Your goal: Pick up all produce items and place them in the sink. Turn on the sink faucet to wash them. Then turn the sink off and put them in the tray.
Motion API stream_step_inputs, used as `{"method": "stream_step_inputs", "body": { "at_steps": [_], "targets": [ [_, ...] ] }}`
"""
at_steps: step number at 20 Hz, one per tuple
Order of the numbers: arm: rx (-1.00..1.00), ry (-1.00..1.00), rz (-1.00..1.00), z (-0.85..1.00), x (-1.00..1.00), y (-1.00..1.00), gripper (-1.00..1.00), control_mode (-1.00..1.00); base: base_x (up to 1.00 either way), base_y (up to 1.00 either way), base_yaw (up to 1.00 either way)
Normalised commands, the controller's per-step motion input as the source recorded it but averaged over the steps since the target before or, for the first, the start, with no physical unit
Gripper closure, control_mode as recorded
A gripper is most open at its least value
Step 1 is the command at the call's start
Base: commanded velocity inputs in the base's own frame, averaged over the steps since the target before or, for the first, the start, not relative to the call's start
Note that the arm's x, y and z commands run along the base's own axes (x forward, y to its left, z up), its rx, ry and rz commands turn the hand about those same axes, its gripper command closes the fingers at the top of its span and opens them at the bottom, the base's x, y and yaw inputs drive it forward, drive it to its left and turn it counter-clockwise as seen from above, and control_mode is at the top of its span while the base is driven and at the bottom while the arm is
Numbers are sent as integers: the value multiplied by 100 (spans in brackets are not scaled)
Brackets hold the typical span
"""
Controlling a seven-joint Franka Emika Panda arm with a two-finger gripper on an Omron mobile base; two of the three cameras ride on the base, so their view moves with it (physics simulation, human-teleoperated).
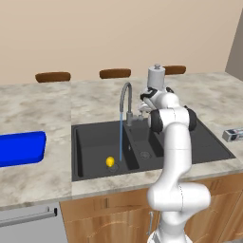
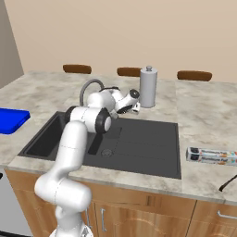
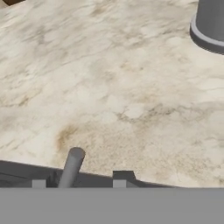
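With water running beside the lemon, the gripper (jaw state unclear) by the faucet lever could slip off.

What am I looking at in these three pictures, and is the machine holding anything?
A white robot arm stands at a kitchen counter. Two pictures come from cameras behind it, left and right; the third looks out from its hand. Its end effector is by the faucet, beside the lever. Whether it is open, and whether it grips the lever, I cannot tell. Water runs into the black sink near a yellow fruit. A blue tray lies left, a paper-towel roll behind, and a foil-like box right.
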Motion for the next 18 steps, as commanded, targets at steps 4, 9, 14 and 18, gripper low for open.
{"method": "stream_step_inputs", "body": {
  "at_steps": [4, 9, 14, 18],
  "targets": [
    [0, -3, 1, -11, 0, 4, 100, -100, 0, 0, 0],
    [0, -10, 9, -6, 0, 8, 100, -100, 0, 0, 0],
    [0, -9, 16, -13, 1, 6, 100, -100, 0, 0, 0],
    [0, -7, 22, -17, 7, 13, 100, -100, 0, 0, 0]
  ]
}}
